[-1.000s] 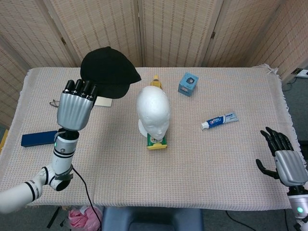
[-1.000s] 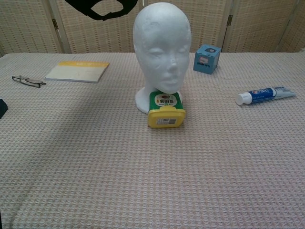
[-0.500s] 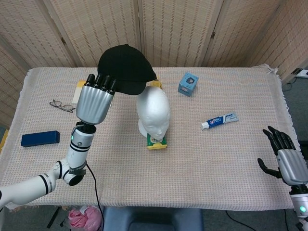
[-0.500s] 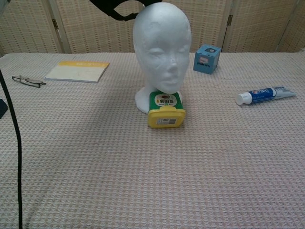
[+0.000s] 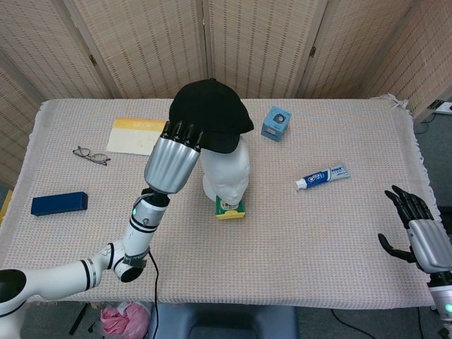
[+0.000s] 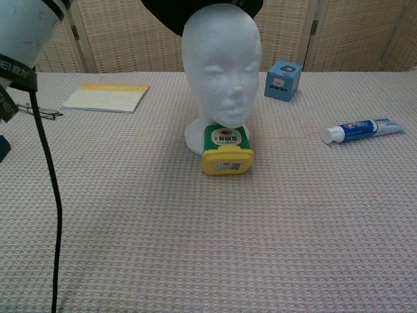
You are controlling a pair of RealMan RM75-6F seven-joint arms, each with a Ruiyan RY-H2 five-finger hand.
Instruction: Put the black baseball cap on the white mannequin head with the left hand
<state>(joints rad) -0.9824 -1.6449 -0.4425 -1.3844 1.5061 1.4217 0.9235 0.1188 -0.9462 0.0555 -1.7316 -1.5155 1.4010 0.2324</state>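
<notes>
**Cap carried over the mannequin head**

Over the last second the left hand [image 5: 171, 162] swung rightward from near the notepad [image 5: 137, 135], carrying the black cap [image 5: 210, 114] until it sat above the white mannequin head [image 5: 227, 168]. The notepad and the glasses [image 5: 91, 154], covered or crowded by the arm a second earlier, lay open to view again.

The left hand's fingers were curled around the cap's left edge, gripping it from that side with the palm's back toward the camera. The right hand [image 5: 422, 236] hung at the table's near right corner with fingers spread and nothing in them.

In the head view the cap covered the crown of the mannequin head, its brim pointing toward the near side of the table. In the chest view only a dark edge of the cap [image 6: 171, 14] showed behind the top of the mannequin head [image 6: 221, 65], so whether it was touching or just above could not be told.

To seat it well, I judged the cap needed lowering straight down with its opening level and centred on the crown, and the fingers drawn out sideways only once it rested, lest the light foam head tip against the yellow-and-green container [image 5: 229, 207] at its base.

The cap looked soft, matte and plain black, its dome rounded and its short brim stiff.
</notes>
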